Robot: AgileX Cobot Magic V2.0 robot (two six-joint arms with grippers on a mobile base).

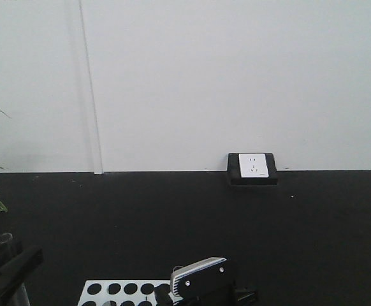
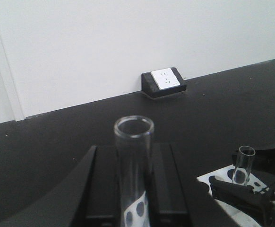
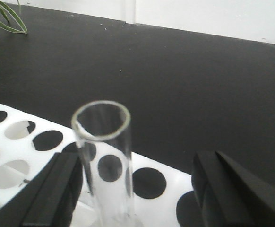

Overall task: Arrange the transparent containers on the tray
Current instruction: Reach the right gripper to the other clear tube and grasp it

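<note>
Your left gripper [image 2: 132,163] is closed on the held test tube [image 2: 133,137]. The tube stands upright between the fingers with its flared rim just above them, off toward the near left corner of the bench [image 1: 173,217]. The contact itself is visible in the left wrist view, and I judge the grip also from the tube standing clear of any support.

Your right gripper [image 3: 137,165] is wide open and grips nothing. The second test tube [image 3: 104,156] stands between its fingers, just beside one finger with a clear gap to the other. Its lower end runs out of view, so you cannot tell whether it sits in a hole. Beneath it lies the white plate with round holes [image 3: 31,156], at the near edge of the bench.

The yellow tray shows in none of the views.

**What could go wrong**
- **Off-centre closing:** if you close the right jaws as they stand, the near finger would push the tube sideways. It could tip or jam against the plate.
- **Slipping glass:** the tube is smooth, so a light grip may let it slide and a hard one may crack it.
- **Swinging tube:** the left tube is held near its top, so a quick turn could swing its long lower end.
- **Arms close together:** both arms work near each other over the plate.
- **Rolling on the tray:** a round tube laid on a flat tray is likely to roll.

Beyond the plate the bench is bare black up to the wall socket [image 1: 254,166] at its far edge. Plant leaves [image 3: 5,19] reach over the far left corner, and the white wall [image 1: 236,76] stands behind.
</note>
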